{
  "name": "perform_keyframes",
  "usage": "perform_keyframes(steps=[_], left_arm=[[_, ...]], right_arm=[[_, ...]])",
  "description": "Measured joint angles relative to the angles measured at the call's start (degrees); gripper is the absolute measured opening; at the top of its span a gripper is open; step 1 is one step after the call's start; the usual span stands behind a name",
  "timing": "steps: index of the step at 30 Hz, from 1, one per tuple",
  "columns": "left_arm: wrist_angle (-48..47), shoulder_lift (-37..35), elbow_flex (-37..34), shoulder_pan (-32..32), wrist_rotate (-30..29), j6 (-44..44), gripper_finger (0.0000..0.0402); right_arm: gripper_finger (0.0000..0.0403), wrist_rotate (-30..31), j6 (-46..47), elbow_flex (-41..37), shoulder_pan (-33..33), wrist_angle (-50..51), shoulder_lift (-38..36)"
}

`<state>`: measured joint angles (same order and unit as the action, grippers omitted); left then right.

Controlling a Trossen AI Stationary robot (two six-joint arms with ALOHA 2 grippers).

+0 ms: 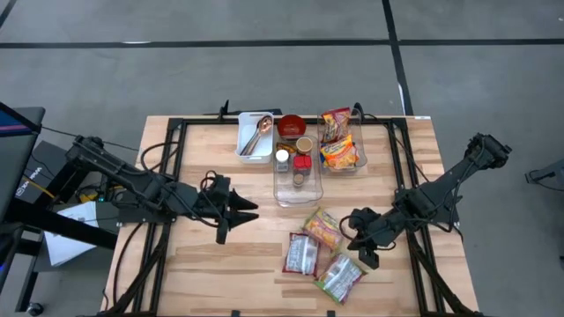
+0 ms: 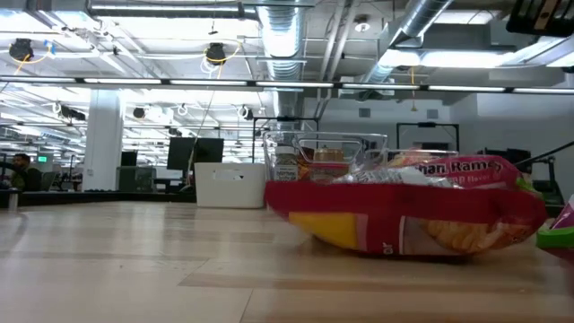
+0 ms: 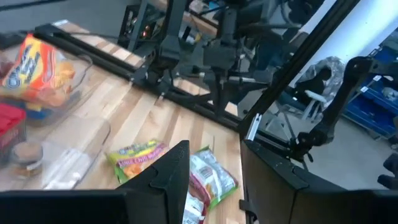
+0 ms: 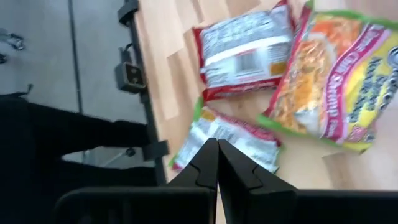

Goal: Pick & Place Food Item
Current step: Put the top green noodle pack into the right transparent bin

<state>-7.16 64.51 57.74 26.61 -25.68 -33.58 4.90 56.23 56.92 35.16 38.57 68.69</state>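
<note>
Packets: three flat printed noodle packets are laid on the wooden table.
Right gripper: closed empty above them.
Left gripper: parted, nothing held.

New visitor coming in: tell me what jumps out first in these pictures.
Three bright noodle packets lie loose on the table's near middle, with the shut right gripper just beside them. Behind them, clear bins hold more packets and small jars. The left gripper hovers over bare wood to the left, holding nothing.
</note>
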Motion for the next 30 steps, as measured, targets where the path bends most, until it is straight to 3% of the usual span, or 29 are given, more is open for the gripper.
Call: perform_keyframes(steps=[7,12,17,20,23,30], left_arm=[[2.0,0.0,-1.2,0.0,0.6,-2.9,0.0140],[3.8,0.0,-1.2,0.1,0.6,-2.9,0.0140],[3.9,0.0,-1.2,0.0,0.6,-3.0,0.0140],[3.9,0.0,-1.2,0.0,0.7,-3.1,0.0140],[3.9,0.0,-1.2,0.0,0.7,-3.1,0.0140],[3.8,0.0,-1.2,0.1,0.7,-3.1,0.0140]], right_arm=[[0.0028,1.0,-0.1,-3.1,-2.7,0.4,0.0],[0.0107,-2.4,2.8,-7.4,-5.8,-1.1,0.0],[0.0206,-5.4,6.3,-13.5,-7.1,-10.1,0.0],[0.0243,-6.0,7.7,-16.7,-7.1,-17.3,0.0],[0.0253,-5.6,5.4,-17.8,-7.0,-22.8,0.0],[0.0244,1.7,-6.3,-17.8,-7.0,-24.2,0.0]])
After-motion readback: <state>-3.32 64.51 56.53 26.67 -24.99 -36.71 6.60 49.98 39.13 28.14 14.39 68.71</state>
